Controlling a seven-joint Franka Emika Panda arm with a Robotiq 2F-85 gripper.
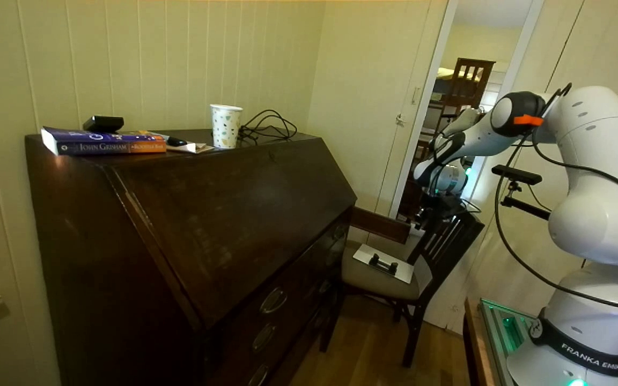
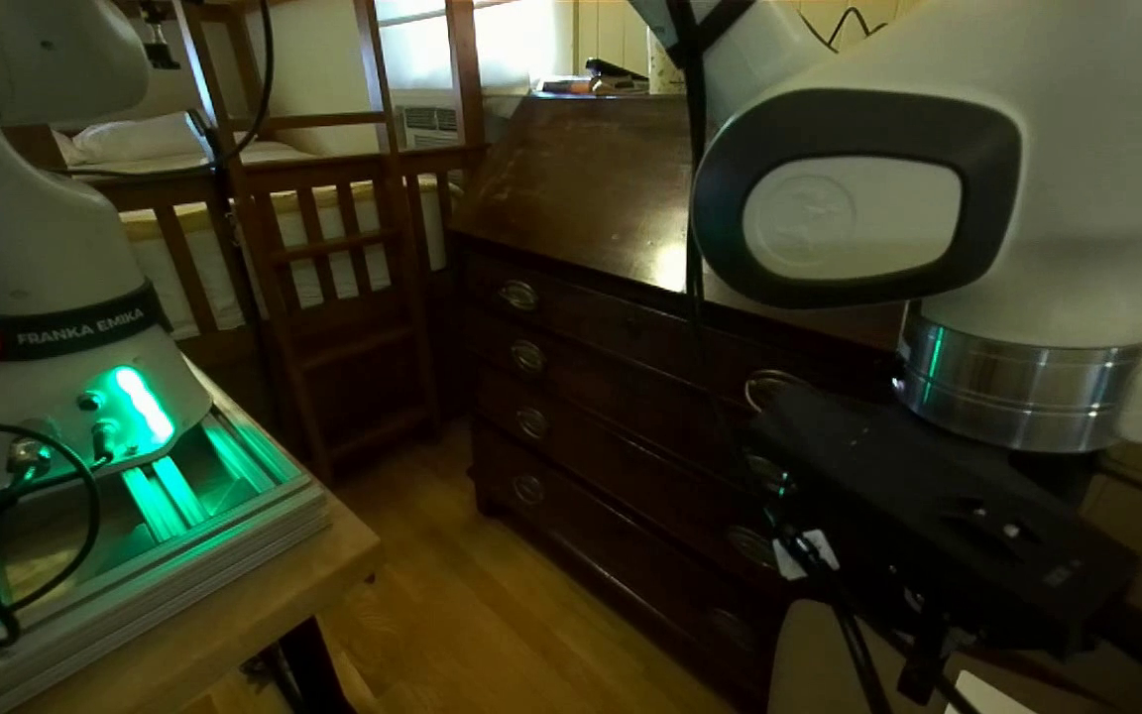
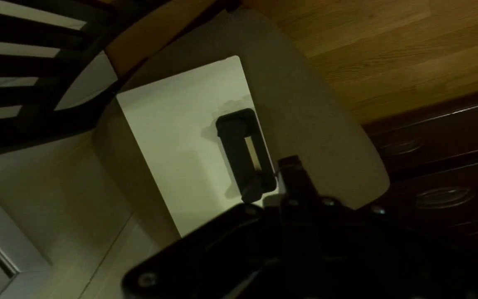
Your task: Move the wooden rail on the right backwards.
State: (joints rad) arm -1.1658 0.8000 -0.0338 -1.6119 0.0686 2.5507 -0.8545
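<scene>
The wooden rail (image 1: 379, 224) is a narrow dark brown bar that sticks out from the far end of the slant-front desk (image 1: 223, 225), above the chair seat. My gripper (image 1: 418, 221) points down at the rail's outer end, touching it or very close. In the wrist view my gripper (image 3: 291, 189) is a dark mass at bottom centre. A narrow dark reddish shape rises at the jaws; I cannot tell whether it is the fingertips or the rail's end. In an exterior view the black wrist hardware (image 2: 938, 516) hides the rail and fingertips.
A dark chair (image 1: 440, 246) stands beside the rail, its slatted back close behind the gripper. On its seat lies a white panel (image 3: 176, 120) with a black handle-like piece (image 3: 237, 153). A paper cup (image 1: 226, 126), book (image 1: 108, 143) and cable (image 1: 269, 126) are on the desk top.
</scene>
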